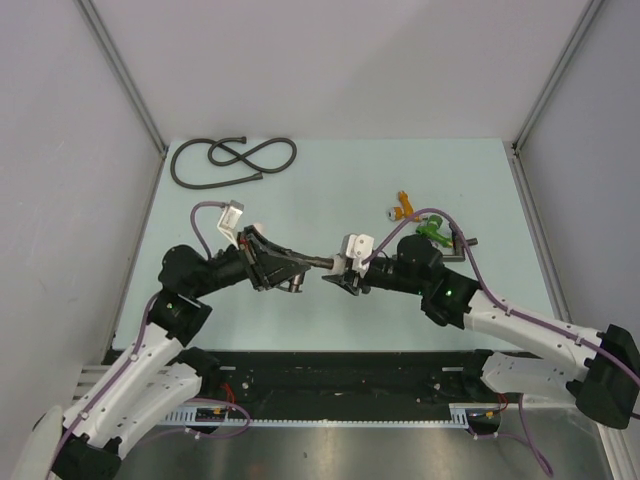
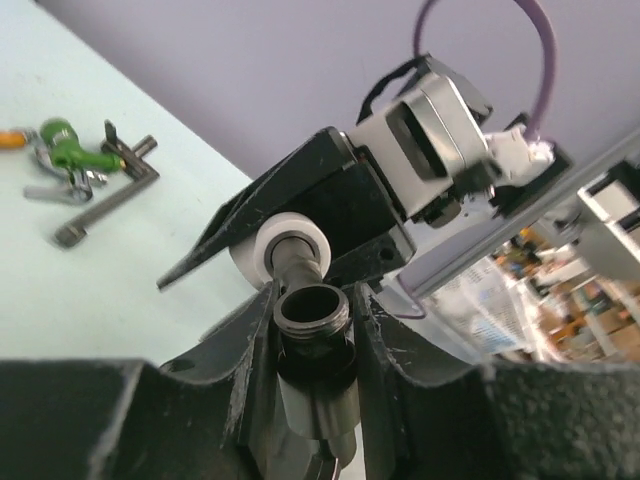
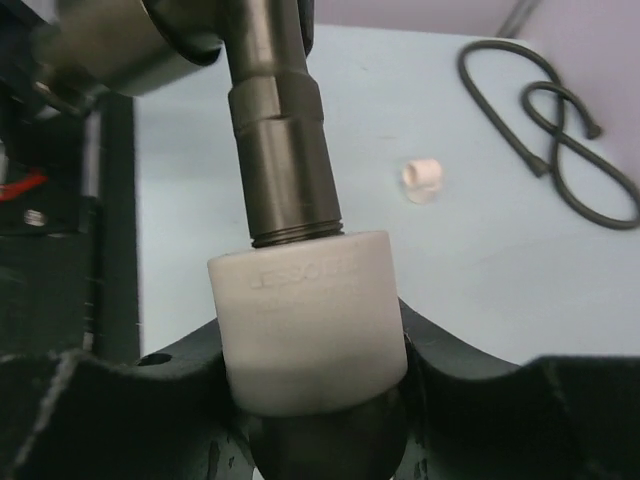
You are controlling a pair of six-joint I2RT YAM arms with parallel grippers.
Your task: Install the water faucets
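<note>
1. Pale green bench (image 1: 350,180) between grey walls; both arms meet above its middle, clear of the surface.
2. Left tool (image 2: 312,320) is pinching a dark faucet (image 3: 280,150) by its body, fingers pressed against both sides.
3. Right tool (image 3: 310,400) is pressed onto a white fitting (image 3: 305,330), which sits between its fingers.
4. Key relation: the faucet's long axis runs from the left tool straight toward the right one, and its threaded end sits at the mouth of the white fitting. From the right wrist view the two look roughly in line. Judging by that, the next move is turning or pushing along this shared axis.
5. A second faucet (image 1: 462,246) lies on the bench to the right, beside a green-handled piece (image 1: 432,230) and nearer the right arm.
6. A black hose (image 1: 232,160) lies at the far left, and a loose white fitting (image 3: 422,178) lies on the bench, both well apart from the joint. Nothing stands in the way.
</note>
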